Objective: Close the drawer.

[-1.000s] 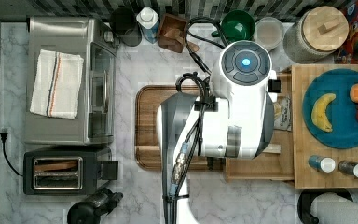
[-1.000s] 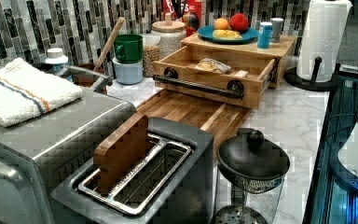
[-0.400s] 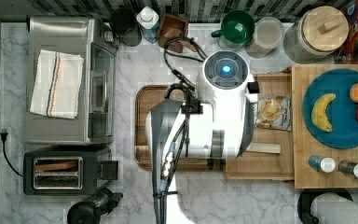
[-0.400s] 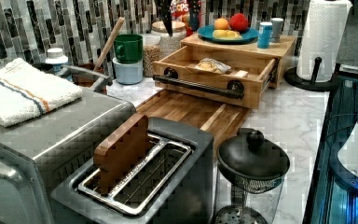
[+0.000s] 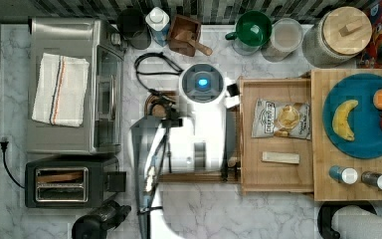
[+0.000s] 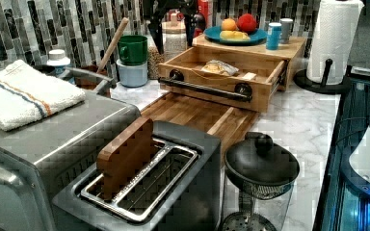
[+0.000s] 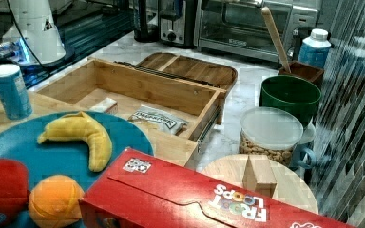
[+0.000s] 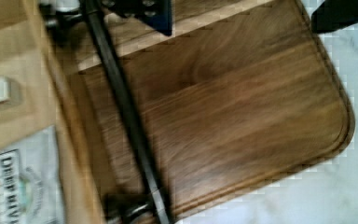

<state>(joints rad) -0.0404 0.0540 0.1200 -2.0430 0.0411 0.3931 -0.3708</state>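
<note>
Beside the gripper (image 8: 135, 9): open drawer (image 5: 278, 174).

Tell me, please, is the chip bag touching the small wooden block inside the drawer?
Apart. The top view shows bare drawer floor between the chip bag and the wooden block.

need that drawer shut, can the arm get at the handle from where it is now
Probably yes. The arm hangs over the brown board right beside the handle of the open drawer, and nothing lies between them.
</note>
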